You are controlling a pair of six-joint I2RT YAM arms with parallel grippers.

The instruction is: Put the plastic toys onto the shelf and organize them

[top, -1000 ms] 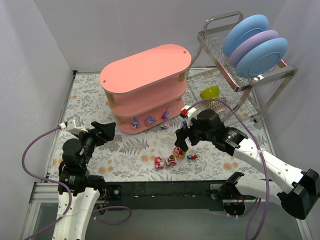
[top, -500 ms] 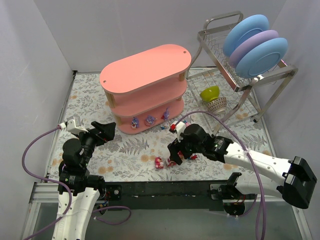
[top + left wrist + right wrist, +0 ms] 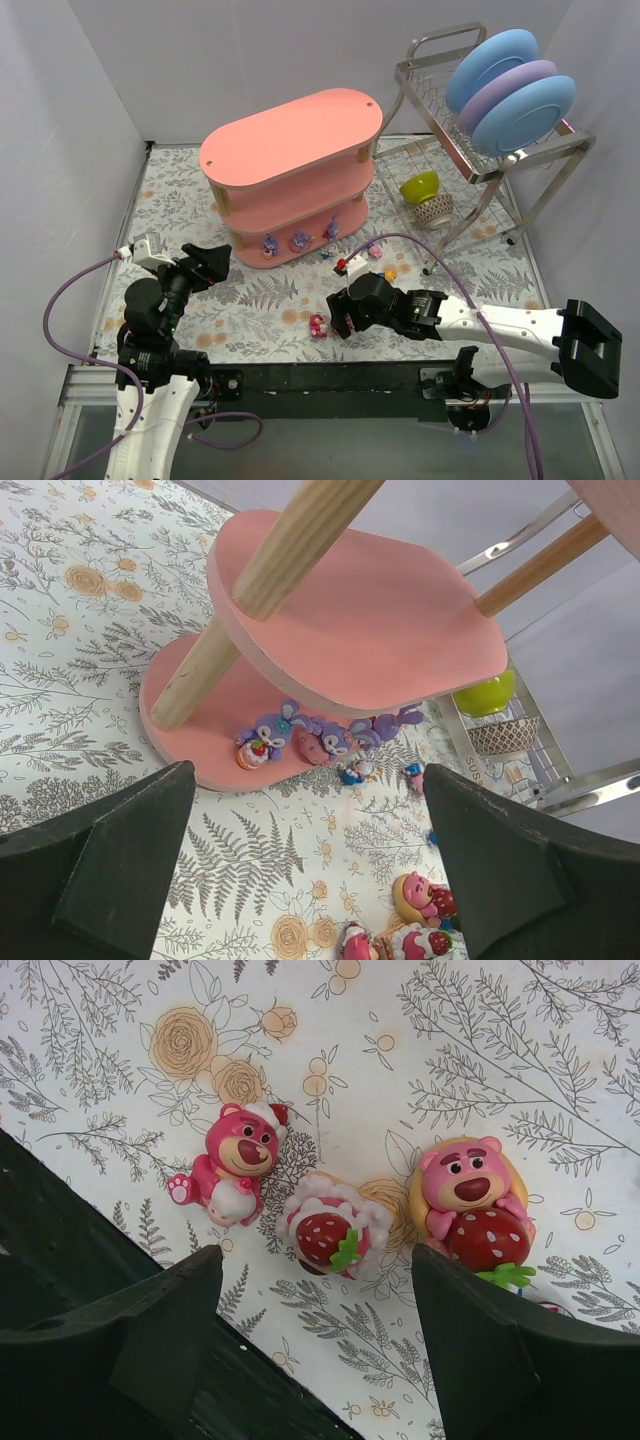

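1. three glossy pink plastic toys (image 3: 235, 1160) lie on the floral-print table (image 3: 260, 300) near its front edge, well apart from the salmon-pink three-tier shelf (image 3: 290, 150).
2. right hand (image 3: 315, 1260) spread wide, straddling the white-frilled strawberry toy (image 3: 335, 1228), not touching it; left hand (image 3: 310, 850) spread too, empty.
3. risk: the strawberry-hugging bear (image 3: 470, 1200) sits just beside one finger (image 3: 500, 1340); closing could knock it, or the slick toy squirts out.
4. strawberry faces up; nearly round, no clear long axis.

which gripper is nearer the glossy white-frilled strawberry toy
Right. The right gripper hangs over the strawberry toy, a finger either side; the left gripper is far off, by the salmon-pink shelf.
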